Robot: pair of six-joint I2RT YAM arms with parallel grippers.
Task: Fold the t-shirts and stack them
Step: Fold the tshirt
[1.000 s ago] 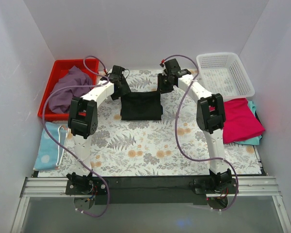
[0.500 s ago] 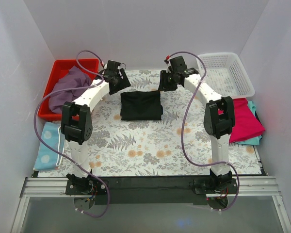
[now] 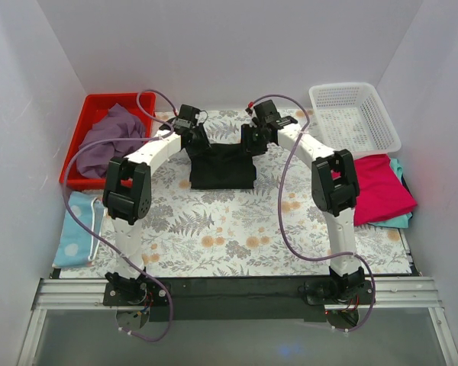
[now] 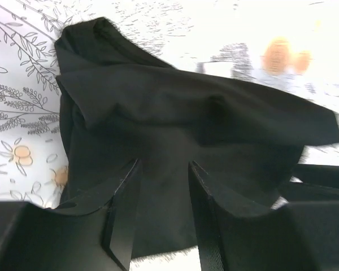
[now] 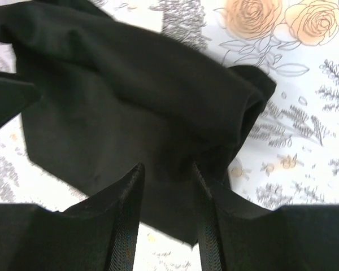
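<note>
A black t-shirt point(image 3: 223, 169) lies folded on the floral mat at the back centre. My left gripper point(image 3: 195, 142) is over its far left corner and my right gripper point(image 3: 249, 142) over its far right corner. Both are open, their fingers straddling rumpled black cloth in the left wrist view point(image 4: 165, 165) and the right wrist view point(image 5: 167, 167). A dusty purple t-shirt point(image 3: 109, 134) is heaped in the red bin point(image 3: 78, 143). A magenta-pink t-shirt point(image 3: 378, 187) lies on a teal one point(image 3: 399, 221) at the right. No dark blue t-shirt shows.
A white mesh basket point(image 3: 355, 116) stands at the back right. A light blue dotted cloth point(image 3: 75, 229) lies at the left edge. White walls close in the left, back and right. The floral mat point(image 3: 229, 229) covers the table.
Half a second ago both grippers were drawn back and apart from the black t-shirt. Now they have come in over its far edge, which looks bunched.
</note>
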